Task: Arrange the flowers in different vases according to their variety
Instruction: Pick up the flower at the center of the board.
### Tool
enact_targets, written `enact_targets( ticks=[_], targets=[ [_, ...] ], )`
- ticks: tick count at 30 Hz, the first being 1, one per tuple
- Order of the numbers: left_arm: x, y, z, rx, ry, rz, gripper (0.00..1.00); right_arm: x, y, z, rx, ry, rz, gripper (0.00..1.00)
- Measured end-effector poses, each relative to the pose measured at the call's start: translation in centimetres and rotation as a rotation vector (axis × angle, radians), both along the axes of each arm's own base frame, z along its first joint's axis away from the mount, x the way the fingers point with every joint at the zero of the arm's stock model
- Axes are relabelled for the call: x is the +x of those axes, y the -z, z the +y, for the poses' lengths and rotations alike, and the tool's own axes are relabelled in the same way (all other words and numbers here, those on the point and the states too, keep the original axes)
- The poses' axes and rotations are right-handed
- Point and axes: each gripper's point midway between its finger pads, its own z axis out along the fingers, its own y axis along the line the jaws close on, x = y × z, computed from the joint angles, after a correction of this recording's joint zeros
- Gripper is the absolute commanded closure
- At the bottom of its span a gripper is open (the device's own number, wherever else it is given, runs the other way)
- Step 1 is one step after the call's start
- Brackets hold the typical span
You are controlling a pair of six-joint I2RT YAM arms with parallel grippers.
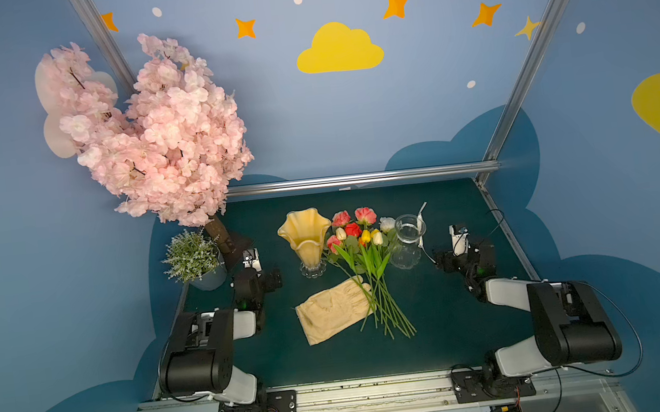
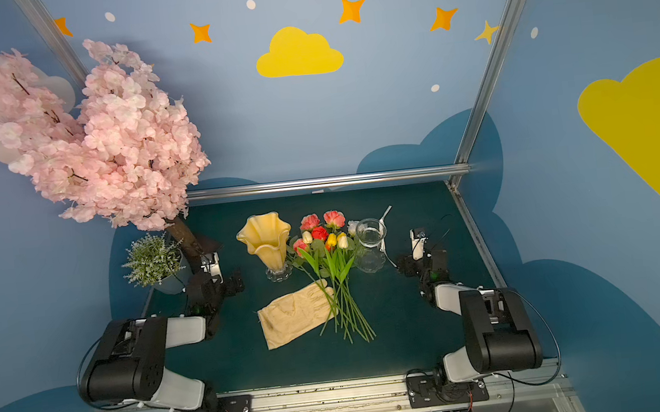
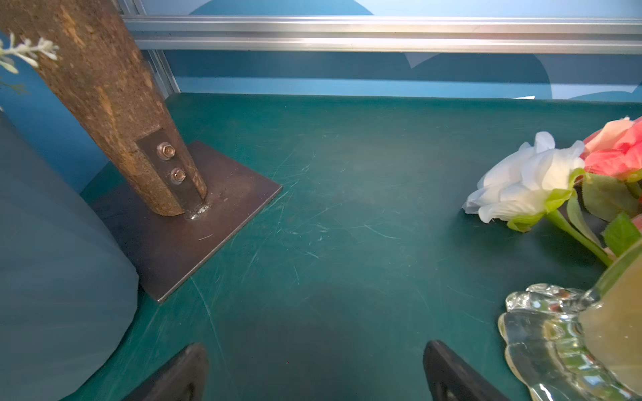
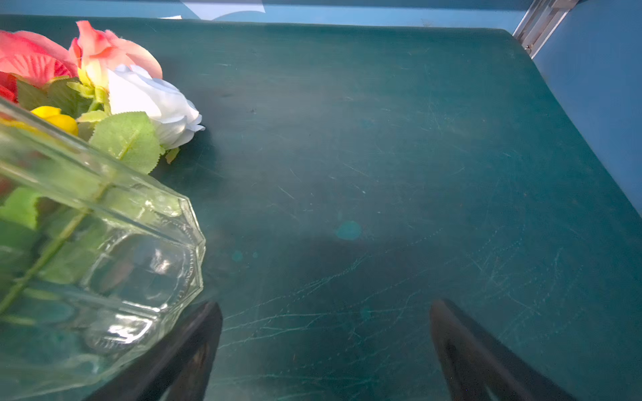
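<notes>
Nearest me, left gripper [image 3: 316,350] and right gripper [image 4: 326,305] gape wide, both empty. Flowers [image 1: 360,250] lie bunched between amber vase [image 1: 306,239] and clear vase [image 1: 406,249]. Sorting looks unstarted; next I'd pinch one stem.

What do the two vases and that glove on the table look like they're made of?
Amber vase: opaque, glossy, wavy; probably coloured glass or glazed ceramic, on a clear glass foot that glints. Clear vase: transparent ribbed glass; the flowers behind show through it. Glove: cream, matte, creased; cloth or soft leather, cannot tell which.
</notes>
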Motion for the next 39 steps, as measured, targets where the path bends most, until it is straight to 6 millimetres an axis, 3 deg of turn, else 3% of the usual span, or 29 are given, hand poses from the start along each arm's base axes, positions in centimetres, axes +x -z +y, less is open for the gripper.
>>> enact_targets(
  ticks=[31,35,39],
  targets=[
    [0.0,0.0,-0.1,-0.015,0.027,0.001,0.0,0.0,-0.3,0.4,-0.01,-0.013,-0.012,0.01],
    [-0.4,-1.2,-1.0,-0.017,0.071,0.0,0.0,-0.5,-2.6,1.1,-0.013,-0.021,-0.029,0.02],
    [-1.2,-6.7,-1.6,-0.018,0.076,-0.126,0.0,-0.6,-8.0,2.6,0.016,-0.04,-0.102,0.01]
  ],
)
